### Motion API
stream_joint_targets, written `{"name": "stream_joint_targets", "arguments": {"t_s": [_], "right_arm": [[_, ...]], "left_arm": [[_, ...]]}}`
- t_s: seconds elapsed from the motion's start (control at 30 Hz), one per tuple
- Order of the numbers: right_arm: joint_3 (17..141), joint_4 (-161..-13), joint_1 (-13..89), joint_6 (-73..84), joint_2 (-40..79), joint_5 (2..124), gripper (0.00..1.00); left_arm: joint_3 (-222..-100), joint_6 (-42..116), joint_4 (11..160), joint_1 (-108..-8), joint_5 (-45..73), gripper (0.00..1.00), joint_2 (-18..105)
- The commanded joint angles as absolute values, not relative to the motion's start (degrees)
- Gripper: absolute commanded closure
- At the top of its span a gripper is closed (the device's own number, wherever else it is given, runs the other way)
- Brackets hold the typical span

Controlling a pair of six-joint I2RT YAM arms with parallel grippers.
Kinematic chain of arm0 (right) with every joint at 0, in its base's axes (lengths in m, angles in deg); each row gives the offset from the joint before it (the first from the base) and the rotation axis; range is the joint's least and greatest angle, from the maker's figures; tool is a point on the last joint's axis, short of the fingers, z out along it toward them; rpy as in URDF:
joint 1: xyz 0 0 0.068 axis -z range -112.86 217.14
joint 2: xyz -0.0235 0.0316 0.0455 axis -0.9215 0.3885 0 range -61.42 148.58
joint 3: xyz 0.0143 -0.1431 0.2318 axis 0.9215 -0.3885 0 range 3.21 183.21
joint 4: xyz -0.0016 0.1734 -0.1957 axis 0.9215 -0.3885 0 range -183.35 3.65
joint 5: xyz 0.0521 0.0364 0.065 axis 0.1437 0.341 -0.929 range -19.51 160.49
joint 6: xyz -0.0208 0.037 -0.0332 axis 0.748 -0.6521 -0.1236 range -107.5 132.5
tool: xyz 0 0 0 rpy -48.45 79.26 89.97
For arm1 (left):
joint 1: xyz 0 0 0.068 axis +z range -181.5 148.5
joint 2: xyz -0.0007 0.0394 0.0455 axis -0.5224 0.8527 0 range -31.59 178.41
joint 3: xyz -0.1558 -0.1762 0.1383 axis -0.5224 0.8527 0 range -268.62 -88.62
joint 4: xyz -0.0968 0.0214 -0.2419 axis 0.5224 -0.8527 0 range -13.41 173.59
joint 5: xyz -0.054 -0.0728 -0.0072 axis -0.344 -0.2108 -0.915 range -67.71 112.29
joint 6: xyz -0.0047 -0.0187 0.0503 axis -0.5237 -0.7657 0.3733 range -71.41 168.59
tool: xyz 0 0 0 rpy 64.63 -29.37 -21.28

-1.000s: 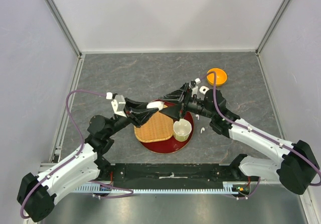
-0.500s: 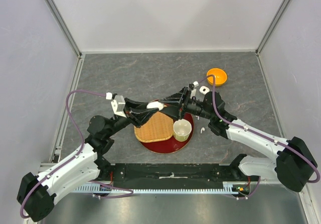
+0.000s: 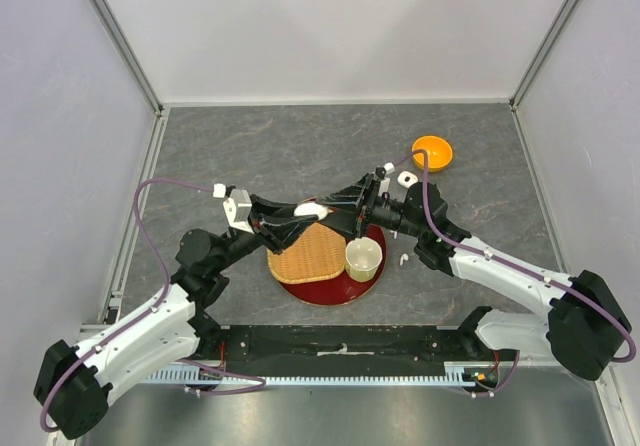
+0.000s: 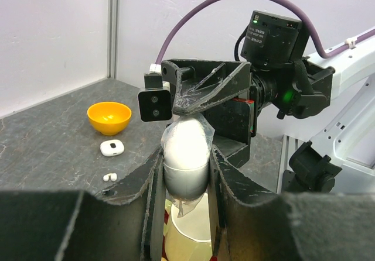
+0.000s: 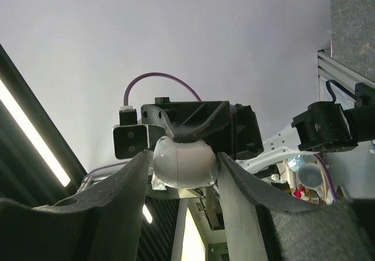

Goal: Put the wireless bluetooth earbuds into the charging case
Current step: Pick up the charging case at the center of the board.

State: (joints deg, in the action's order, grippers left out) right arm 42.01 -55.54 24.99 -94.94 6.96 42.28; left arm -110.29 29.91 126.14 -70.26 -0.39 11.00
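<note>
A white pebble-shaped charging case [image 3: 309,209], wrapped in clear film, hangs above the red plate between both grippers. My left gripper [image 4: 186,162] is shut on the case [image 4: 186,141], pinching its narrow sides. My right gripper [image 5: 183,166] comes from the opposite side, and its fingers press the wider sides of the case [image 5: 184,158]. In the top view the left gripper [image 3: 303,216] and right gripper [image 3: 326,208] meet nose to nose. A tiny white earbud [image 3: 402,260] lies on the table right of the plate, and earbuds [image 4: 109,177] show in the left wrist view.
Below the grippers a red plate [image 3: 335,293] carries a wicker mat [image 3: 303,254] and a cream cup [image 3: 363,257]. A second white case [image 3: 406,178] and an orange bowl [image 3: 432,151] sit at the back right. Grey walls enclose the table.
My right gripper has narrowed its jaws around the case. The left gripper has kept its hold and place.
</note>
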Motion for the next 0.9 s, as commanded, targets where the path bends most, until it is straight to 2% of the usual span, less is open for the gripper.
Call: {"name": "stream_joint_targets", "arguments": {"t_s": [0.0,0.37,0.43,0.47,0.53,0.7,0.77,0.83,0.87], "right_arm": [[41.79,-50.14,24.69,-97.71,7.22,41.66,0.43],[40.56,-47.59,24.43,-99.29,8.01,41.57,0.45],[40.47,-46.62,24.25,-99.38,8.27,41.75,0.48],[40.47,-46.62,24.16,-99.21,8.27,42.1,0.53],[40.21,-46.8,23.99,-99.21,8.1,42.45,0.56],[39.59,-46.36,23.9,-99.12,8.01,42.89,0.8],[39.33,-46.36,23.99,-98.51,7.75,43.15,0.89],[39.5,-46.88,23.99,-97.02,7.31,43.77,0.95],[39.59,-47.32,23.99,-96.4,6.7,44.2,0.99]], "left_arm": [[-111.29,29.61,128.07,-70.7,-1.0,0.97,12.09],[-110.94,29.69,128.15,-71.05,-0.83,0.97,11.92],[-110.94,29.87,128.15,-71.05,-1.0,0.97,11.92],[-110.94,29.87,128.24,-71.13,-1.09,0.97,12.09],[-111.12,30.04,128.15,-71.13,-1.7,0.97,12.18],[-110.94,29.61,127.98,-71.22,-1.97,0.95,12.36],[-110.94,28.21,127.45,-71.22,-1.27,0.89,12.27],[-111.29,24.8,126.14,-71.22,0.66,0.73,12.45],[-111.73,24.34,125.26,-71.22,0.84,0.71,12.45]]}}
